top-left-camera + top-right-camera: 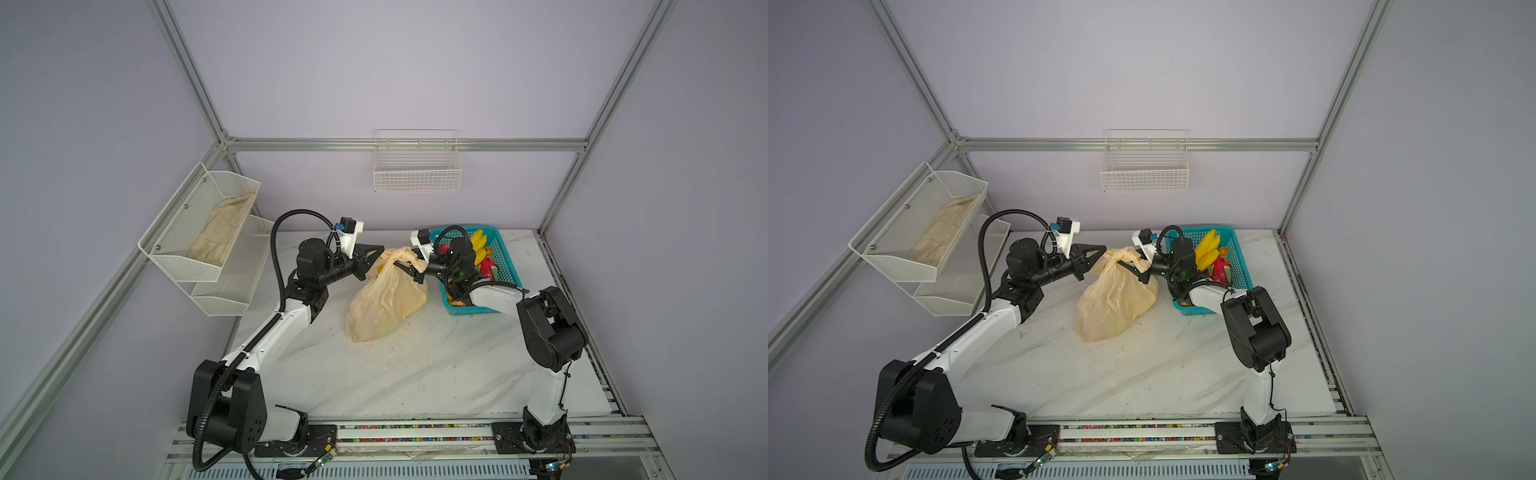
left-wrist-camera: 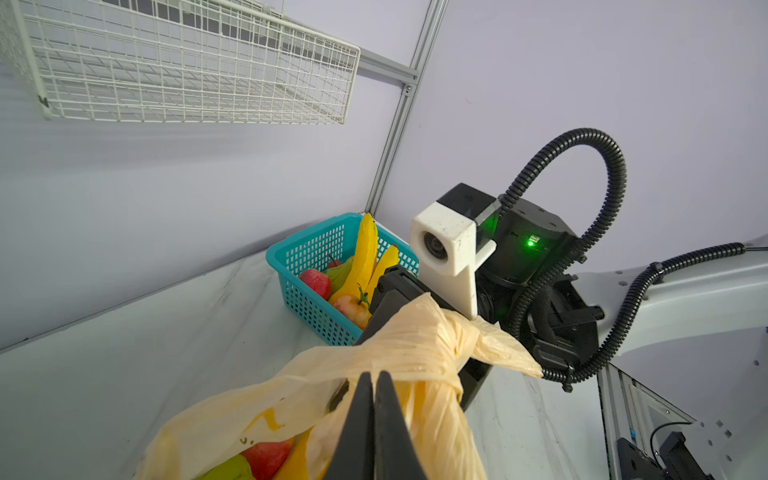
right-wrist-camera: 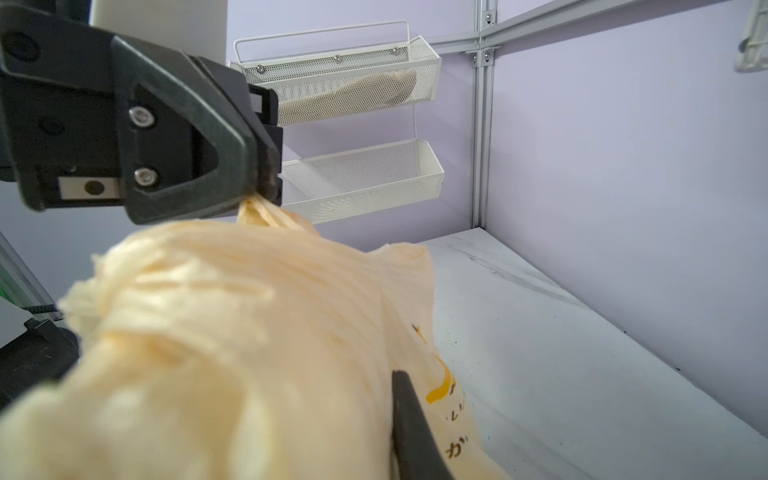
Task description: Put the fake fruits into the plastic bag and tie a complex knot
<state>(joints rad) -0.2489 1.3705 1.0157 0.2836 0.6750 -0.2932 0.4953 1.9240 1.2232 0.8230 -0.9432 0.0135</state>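
The plastic bag [image 1: 386, 303] [image 1: 1113, 303] lies on the marble table [image 1: 415, 365], its neck raised and bunched into the knot [image 1: 388, 258] [image 1: 1113, 259] [image 2: 440, 336]. Through its film show a strawberry [image 2: 266, 455], a pear [image 2: 228, 469] and a banana [image 2: 295, 457]. My left gripper [image 1: 380, 250] [image 2: 374, 376] is shut on a handle strip [image 3: 257, 203] just left of the knot. From the right, my right gripper [image 1: 405, 270] [image 1: 1133, 270] holds the other handle end; one finger [image 3: 411, 419] shows, the other is hidden by the bag [image 3: 249, 332].
A teal basket [image 1: 505, 257] [image 2: 311, 249] at the back right holds bananas [image 1: 478, 243], a dragon fruit [image 1: 488, 266] and a strawberry [image 2: 316, 282], under my right forearm. White mesh shelves [image 1: 199, 232] with a beige cloth [image 1: 224, 232] hang on the left wall. A wire basket [image 1: 417, 166] hangs on the back wall.
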